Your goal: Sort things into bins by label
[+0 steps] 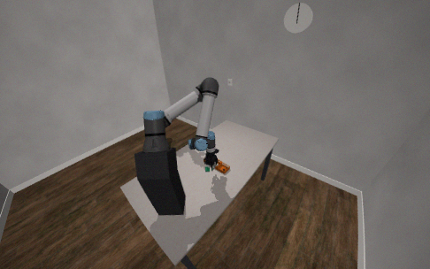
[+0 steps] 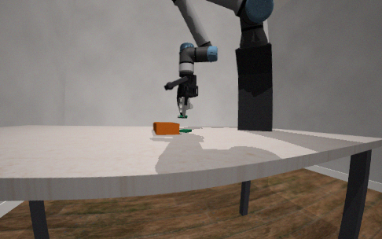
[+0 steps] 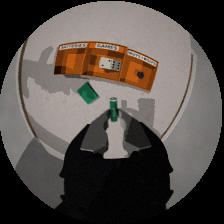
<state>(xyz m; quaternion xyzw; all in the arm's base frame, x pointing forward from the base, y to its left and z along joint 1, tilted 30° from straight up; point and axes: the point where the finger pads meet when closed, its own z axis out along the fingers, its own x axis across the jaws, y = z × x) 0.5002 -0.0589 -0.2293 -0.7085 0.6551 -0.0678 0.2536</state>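
Note:
My gripper (image 1: 212,166) (image 2: 182,113) (image 3: 113,109) is shut on a green battery (image 2: 182,116) (image 3: 114,103), held above the table. The orange bins stand upright in a joined row, just beyond the battery in the wrist view: the BATTERIES bin (image 3: 58,63) at left, the GAMES bin (image 3: 101,53) in the middle and the NUTS+BOLTS bin (image 3: 132,81) at right. A white domino (image 3: 107,63) with black dots lies in the middle bin. A small black nut (image 3: 140,75) lies in the right bin. A flat green square (image 1: 207,169) (image 2: 185,130) (image 3: 88,93) lies on the table in front of the bins.
The pale table (image 1: 239,142) (image 2: 86,153) carries the bins and the arm's black pedestal (image 1: 160,181) (image 2: 255,98). The arm's shadow falls on the table. The bins are low, and the held battery hangs above their height in the exterior view.

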